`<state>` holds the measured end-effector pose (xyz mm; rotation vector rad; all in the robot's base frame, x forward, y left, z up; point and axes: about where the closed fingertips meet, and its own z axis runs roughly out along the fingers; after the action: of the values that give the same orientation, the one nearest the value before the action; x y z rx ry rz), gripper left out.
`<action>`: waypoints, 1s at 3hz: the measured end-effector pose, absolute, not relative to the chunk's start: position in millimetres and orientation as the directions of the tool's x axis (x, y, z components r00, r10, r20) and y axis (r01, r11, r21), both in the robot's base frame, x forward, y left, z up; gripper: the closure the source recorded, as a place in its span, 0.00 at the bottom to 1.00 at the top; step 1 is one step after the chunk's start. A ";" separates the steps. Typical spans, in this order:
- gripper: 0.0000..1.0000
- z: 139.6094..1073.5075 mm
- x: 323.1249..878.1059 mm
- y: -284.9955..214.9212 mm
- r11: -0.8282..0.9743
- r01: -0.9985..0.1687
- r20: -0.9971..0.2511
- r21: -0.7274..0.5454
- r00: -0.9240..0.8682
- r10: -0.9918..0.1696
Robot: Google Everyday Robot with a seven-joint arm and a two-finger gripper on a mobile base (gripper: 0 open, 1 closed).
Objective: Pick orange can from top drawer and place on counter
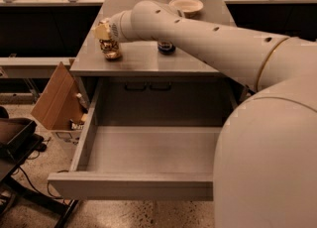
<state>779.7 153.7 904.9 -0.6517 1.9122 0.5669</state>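
Observation:
The orange can [110,49] stands on the grey counter [133,61] near its front left corner. My gripper's open fingers are around the can's upper part, at the end of the white arm that reaches in from the right. The top drawer [133,185] is pulled fully out below the counter, and its tray shows nothing inside.
A dark blue can [166,48] stands mid-counter, partly behind my arm. A pale bowl [186,6] sits at the counter's back right. An open cardboard box [57,98] leans left of the cabinet. A black stand [15,140] is at far left. Wooden tabletops lie behind.

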 end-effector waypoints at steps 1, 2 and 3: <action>0.00 904.2 779.0 156.5 0.743 -0.662 -0.913 0.102 -0.359 -0.194; 0.00 904.2 779.0 156.5 0.743 -0.662 -0.913 0.102 -0.359 -0.194; 0.00 927.9 773.2 145.6 0.702 -0.699 -0.921 0.137 -0.352 -0.170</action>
<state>773.2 145.6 927.9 -0.6768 1.8840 0.6456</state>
